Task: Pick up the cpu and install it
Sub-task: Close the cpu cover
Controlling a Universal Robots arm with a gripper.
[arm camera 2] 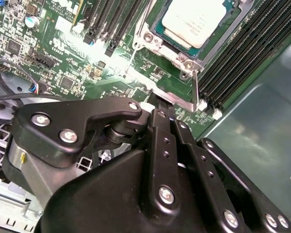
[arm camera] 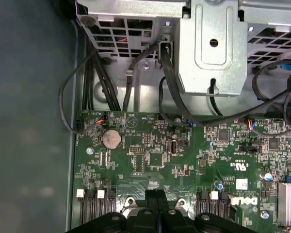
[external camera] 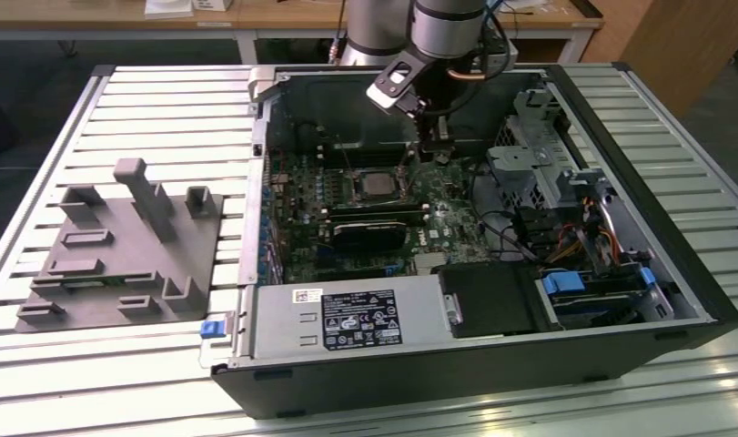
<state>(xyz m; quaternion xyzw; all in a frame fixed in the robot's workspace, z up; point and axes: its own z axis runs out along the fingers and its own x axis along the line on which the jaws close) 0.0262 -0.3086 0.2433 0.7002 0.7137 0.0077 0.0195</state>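
The cpu (external camera: pixel 376 185), a small silver-topped square, lies inside the metal-framed socket (external camera: pixel 399 173) on the green motherboard (external camera: pixel 454 205) of the open computer case. The second wrist view has the cpu (arm camera 2: pixel 199 22) seated in the socket frame (arm camera 2: pixel 177 90), with a thin wire lever running along one side. My gripper (external camera: pixel 439 150) hangs low over the board just to the exterior view's right of the socket. Its black fingers (arm camera: pixel 153 194) are pressed together with nothing between them. In the second wrist view the gripper (arm camera 2: pixel 157 103) tips sit close to the socket frame's edge.
A grey fixture plate (external camera: pixel 114 246) with upright pegs lies on the slatted table at the exterior view's left. Inside the case are a black card (external camera: pixel 369 232), a power supply (external camera: pixel 332 319), a metal drive cage (external camera: pixel 532 164) and loose cables (arm camera: pixel 111 82). Memory slots (arm camera 2: pixel 242 58) flank the socket.
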